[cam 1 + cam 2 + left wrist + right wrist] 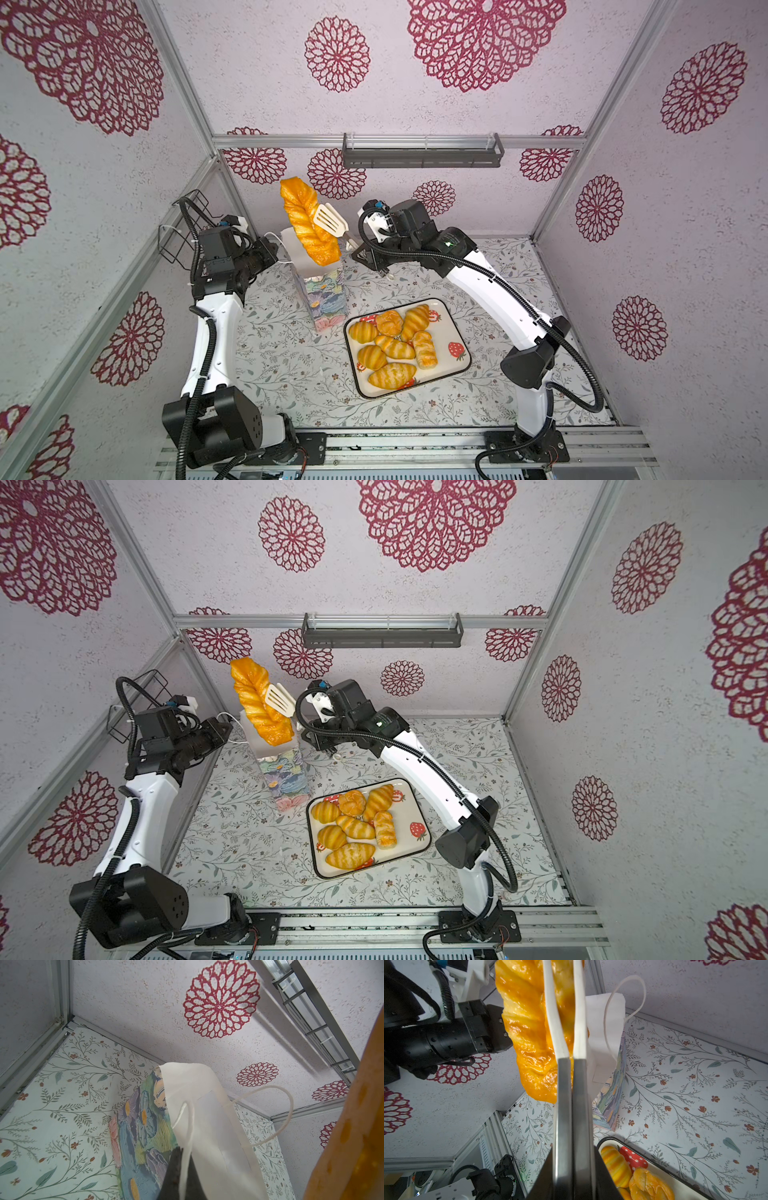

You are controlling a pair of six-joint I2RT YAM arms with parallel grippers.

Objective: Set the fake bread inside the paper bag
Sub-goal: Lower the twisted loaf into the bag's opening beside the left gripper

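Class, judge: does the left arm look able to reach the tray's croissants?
Probably not: the left gripper is shut on the cord handle of the paper bag, though nothing blocks the tray.

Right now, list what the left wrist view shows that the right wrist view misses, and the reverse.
Left wrist only: the left tool pinching a cord handle, and the wall rack. Right wrist only: the tongs clamped on the braided loaf, and the tray with rolls. Both: the paper bag and that loaf.
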